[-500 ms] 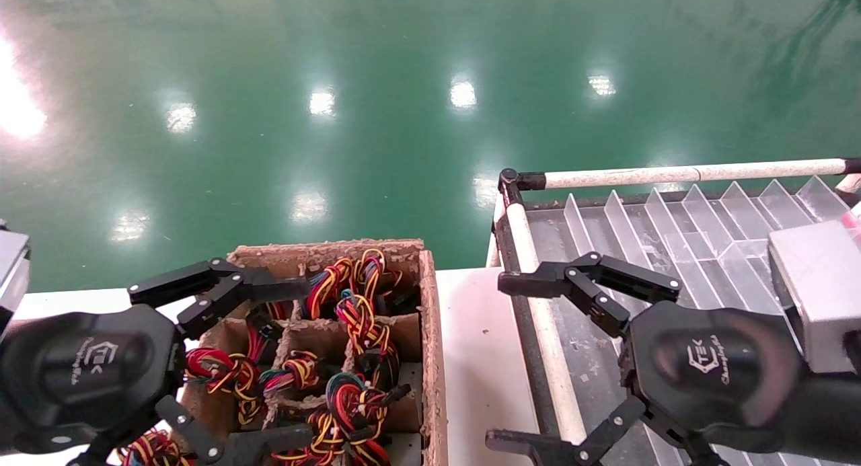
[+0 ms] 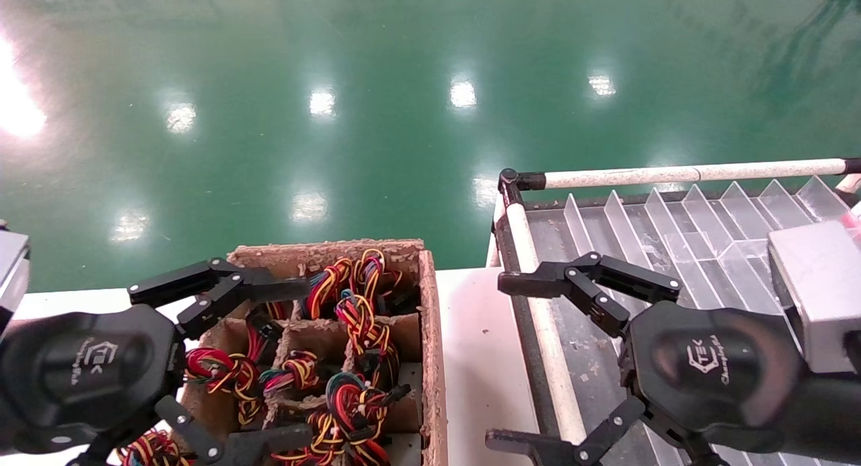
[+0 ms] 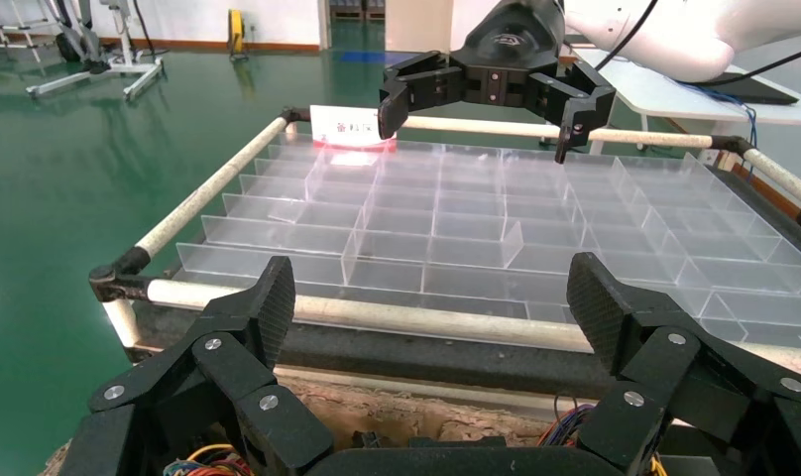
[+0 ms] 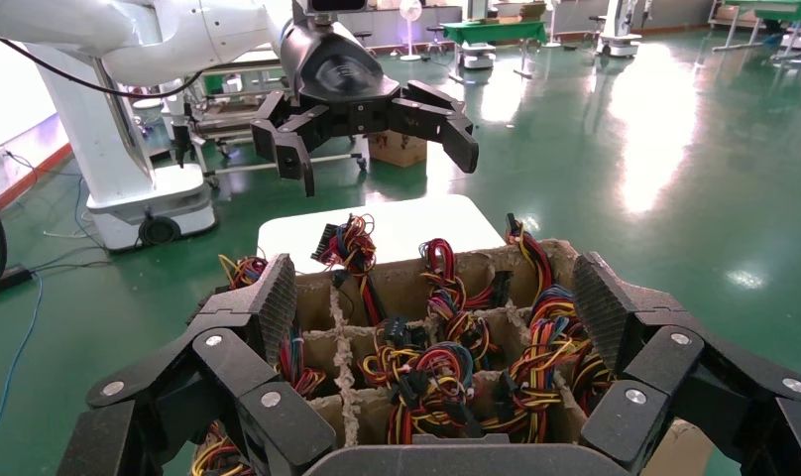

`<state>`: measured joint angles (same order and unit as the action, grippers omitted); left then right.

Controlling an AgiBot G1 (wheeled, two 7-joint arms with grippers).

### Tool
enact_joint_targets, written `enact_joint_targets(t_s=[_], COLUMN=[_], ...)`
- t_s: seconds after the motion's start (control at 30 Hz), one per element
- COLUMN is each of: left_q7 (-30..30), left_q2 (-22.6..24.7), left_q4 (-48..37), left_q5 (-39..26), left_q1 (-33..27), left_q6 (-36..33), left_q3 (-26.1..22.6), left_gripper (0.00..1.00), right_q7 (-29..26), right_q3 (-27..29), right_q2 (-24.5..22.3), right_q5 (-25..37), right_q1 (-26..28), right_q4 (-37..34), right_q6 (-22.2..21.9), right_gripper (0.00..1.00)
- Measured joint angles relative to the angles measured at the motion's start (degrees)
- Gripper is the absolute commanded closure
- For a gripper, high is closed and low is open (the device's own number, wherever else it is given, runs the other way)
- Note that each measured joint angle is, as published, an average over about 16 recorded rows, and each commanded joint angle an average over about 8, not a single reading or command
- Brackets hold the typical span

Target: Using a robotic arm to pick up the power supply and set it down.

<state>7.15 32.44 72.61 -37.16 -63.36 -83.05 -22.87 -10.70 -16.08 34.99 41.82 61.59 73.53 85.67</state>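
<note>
The left gripper (image 2: pixel 269 365) hovered over the cardboard crate (image 2: pixel 430 358) on the white table (image 2: pixel 477 345), jaws wide and empty. The power supplies' wire bundles (image 2: pixel 356 318) filled its cells. The right gripper (image 2: pixel 518 365), jaws wide, hung above the clear divider tray (image 2: pixel 679 217) beyond.

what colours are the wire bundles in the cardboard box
Red, yellow, orange and black wire bundles, a few strands green; clearest in the right wrist view.

The left gripper (image 3: pixel 431 297) hangs with fingers (image 3: pixel 263 307) spread wide over a cardboard box edge (image 3: pixel 397 407). Beyond lies a clear divided tray (image 3: pixel 496 218), with the right gripper (image 3: pixel 476 109) open above its near side.
</note>
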Motion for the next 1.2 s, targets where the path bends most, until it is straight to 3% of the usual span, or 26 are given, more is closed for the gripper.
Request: enact_joint_targets(t_s=[1.2], left_q7=[0.0], left_q2=[0.0], left_q4=[0.0], left_q5=[0.0], left_q1=[0.0], left_q6=[0.0], left_q3=[0.0], left_gripper=[0.0], right_q7=[0.0], right_q3=[0.0], right_q2=[0.0], right_q5=[0.0], right_q1=[0.0], right_q4=[0.0], right_q6=[0.0], right_gripper=[0.0])
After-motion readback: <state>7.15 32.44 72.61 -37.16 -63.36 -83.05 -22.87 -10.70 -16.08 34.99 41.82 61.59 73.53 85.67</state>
